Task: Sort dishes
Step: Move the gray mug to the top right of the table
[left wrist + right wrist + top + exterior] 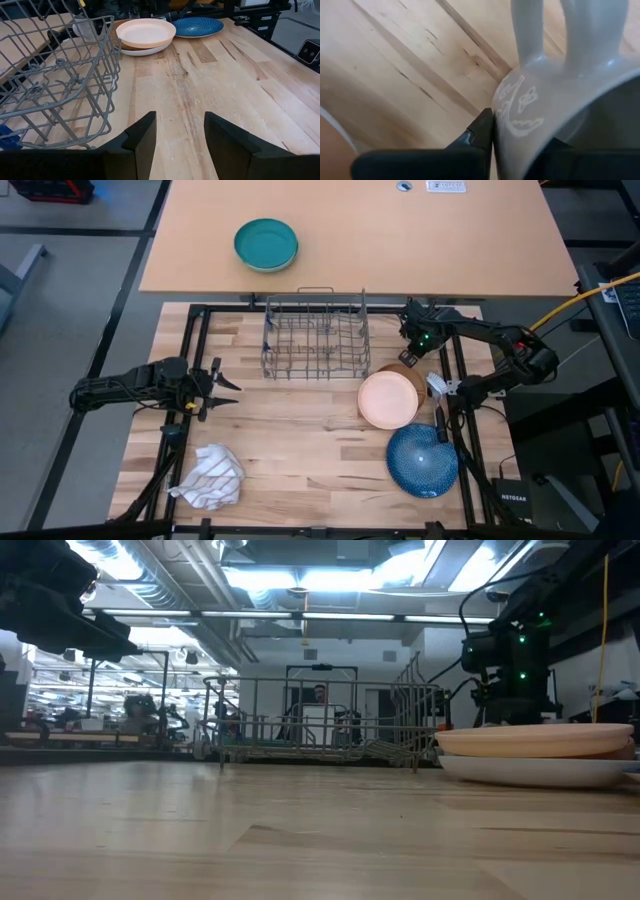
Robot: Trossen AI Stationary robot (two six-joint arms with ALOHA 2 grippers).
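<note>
The peach-pink bowl [388, 398] sits on the white plate [540, 771] at the table's right. The blue plate [422, 460] lies flat on the table nearer the near edge. The small grey mug [555, 95] fills the right wrist view, and my right gripper [408, 360] is shut on it just beyond the bowl's far side. My left gripper [225, 385] is open and empty at the table's left, pointing toward the bowl [145, 32] and the blue plate [198, 26]. My right gripper holds the mug by its rim on the side next to the handle [527, 30]. One finger [477, 132] lies on the outer wall [512, 110] and the other reaches inside the mug. Whether the mug's base is on the table does not show.
A grey wire dish rack [316, 335] stands at the middle of the far edge, left of my right gripper. A white striped cloth [210, 477] lies crumpled at the near left. A teal-green bowl [266, 244] sits on the farther tan table.
</note>
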